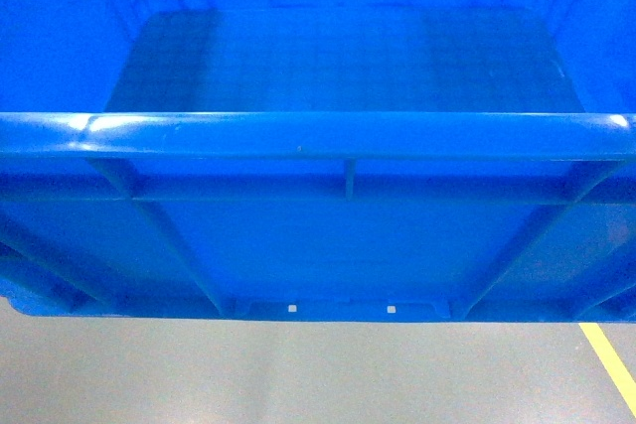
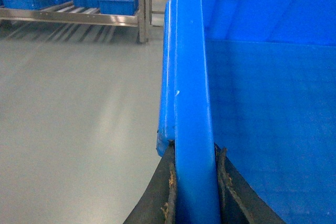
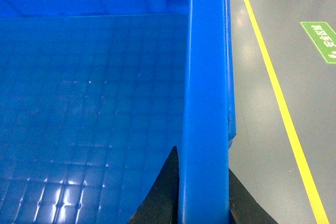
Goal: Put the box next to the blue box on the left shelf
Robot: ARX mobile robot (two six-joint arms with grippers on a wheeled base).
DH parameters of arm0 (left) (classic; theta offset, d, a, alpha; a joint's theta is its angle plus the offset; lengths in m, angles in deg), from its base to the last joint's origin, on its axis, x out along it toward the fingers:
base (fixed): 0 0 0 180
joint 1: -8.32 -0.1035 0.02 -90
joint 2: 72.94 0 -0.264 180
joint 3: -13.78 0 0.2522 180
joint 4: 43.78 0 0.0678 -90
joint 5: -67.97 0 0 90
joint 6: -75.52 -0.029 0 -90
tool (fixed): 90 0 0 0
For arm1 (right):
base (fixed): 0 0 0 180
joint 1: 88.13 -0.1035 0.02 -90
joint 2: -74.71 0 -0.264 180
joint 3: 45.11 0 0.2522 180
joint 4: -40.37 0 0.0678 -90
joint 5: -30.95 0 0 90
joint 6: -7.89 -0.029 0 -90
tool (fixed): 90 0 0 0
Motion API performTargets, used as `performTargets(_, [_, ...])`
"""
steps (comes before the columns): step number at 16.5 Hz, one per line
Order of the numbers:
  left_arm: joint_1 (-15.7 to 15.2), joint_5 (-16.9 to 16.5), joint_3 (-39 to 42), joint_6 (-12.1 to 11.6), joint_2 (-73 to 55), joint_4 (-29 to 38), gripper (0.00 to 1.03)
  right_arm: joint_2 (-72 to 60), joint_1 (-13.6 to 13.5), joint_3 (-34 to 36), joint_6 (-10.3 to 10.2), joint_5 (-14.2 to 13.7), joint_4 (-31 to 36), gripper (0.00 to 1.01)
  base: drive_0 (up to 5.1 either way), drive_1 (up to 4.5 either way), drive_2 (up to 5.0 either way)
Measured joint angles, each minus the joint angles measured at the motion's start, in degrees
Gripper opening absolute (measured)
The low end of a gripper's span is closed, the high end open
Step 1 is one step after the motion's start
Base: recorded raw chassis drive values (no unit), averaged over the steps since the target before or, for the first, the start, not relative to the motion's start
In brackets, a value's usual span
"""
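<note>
1. A large bright-blue plastic box (image 1: 338, 136) fills the head view, held aloft above a smooth grey floor (image 1: 298, 374); its thick, rounded rim runs across the frame, glossy with light reflections.
2. Below the rim, the near outer wall shows moulded ribs: one short vertical stub at centre and diagonal braces slanting down on both sides, with two small pale square openings at the bottom edge.
3. The box's flat floor carries a faint grid pattern, clearest in the right wrist view, where small highlights dot the squares.
4. The left tool (image 2: 194, 198) pinches the box's left wall, one dark, worn rubber finger (image 2: 157, 198) outside and the other inside, the rim standing upright between them.
5. The right tool (image 3: 202, 203) likewise clamps the right wall, its black fingers (image 3: 160, 195) pressed to either face of the rim.
6. In the left wrist view, well apart from the held box, a metal-framed roller shelf (image 2: 89, 17) carries several smaller blue crates (image 2: 118, 1) with ribbed sides.
7. A yellow floor line (image 3: 278, 98) runs beside the box on the right, near a green floor sign (image 3: 321, 39) with white characters.
</note>
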Motion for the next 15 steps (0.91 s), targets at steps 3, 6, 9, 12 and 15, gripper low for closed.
performTargets(3, [0.04, -0.11, 0.02, 0.02, -0.02, 0.07, 0.1, -0.11, 0.07, 0.0, 0.07, 0.04, 0.04, 0.08, -1.3, -1.32, -1.3])
performTargets(6, [0.13, -0.09, 0.02, 0.02, -0.02, 0.04, 0.1, -0.11, 0.07, 0.0, 0.09, 0.04, 0.17, 0.08, -1.3, -1.32, -1.3])
performTargets(9, [0.13, -0.07, 0.04, 0.04, -0.02, 0.02, 0.1, -0.17, 0.07, 0.0, 0.09, 0.04, 0.22, 0.08, -1.3, -1.32, -1.3])
performTargets(12, [0.13, -0.09, 0.04, 0.04, -0.02, -0.13, 0.1, -0.15, 0.07, 0.02, 0.09, 0.02, -0.07, 0.08, 0.0, 4.19, -4.3])
performTargets(15, [0.13, -0.15, 0.04, 0.04, -0.02, 0.13, 0.1, -0.17, 0.07, 0.02, 0.09, 0.04, 0.22, 0.08, 0.0, 4.24, -4.2])
